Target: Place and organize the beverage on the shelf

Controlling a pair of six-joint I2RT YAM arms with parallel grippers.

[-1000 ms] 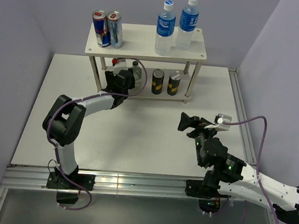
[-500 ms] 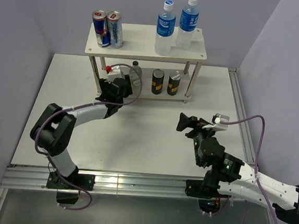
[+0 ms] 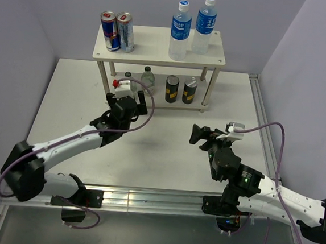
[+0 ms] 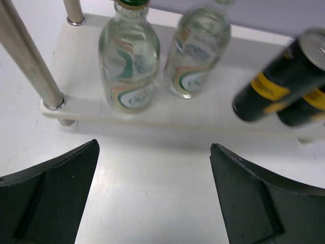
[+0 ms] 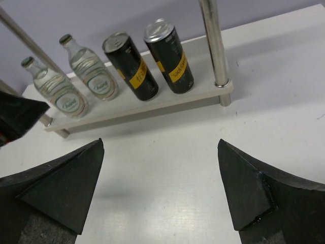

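1. Your left gripper [image 4: 155, 175] is hovering just in front of the small cream-white two-tier shelf [image 3: 152, 46], with its jaws spread wide and holding nothing.
2. The two small clear green-capped bottles [image 4: 129, 66] are lying straight ahead of those jaws, at the left end of the shelf's lower board. They are standing upright, with their long axes vertical, and they are close beside each other but apart.
3. Your left arm is much the nearer one to them. Your right gripper [image 5: 160, 188] is sitting well out from the shelf's right front, also fully open and empty.
4. The two dark silver-topped cans [image 5: 150, 61] are standing upright on the same board, to the right of the bottles and near each other.
5. The two clear blue-labelled white-capped bottles [image 3: 192, 27] are standing on the right end of the shelf's top board, and the two slim blue-and-silver cans [image 3: 117, 31] are on its left end.
6. All eight drinks are looking shelved, so only tidying may be left.
7. Room is getting tight: a thin metal leg [image 4: 33, 61] is just beside the left bottle, and the top board is hanging low overhead. The white tabletop [image 3: 166, 151] before the shelf is flat.
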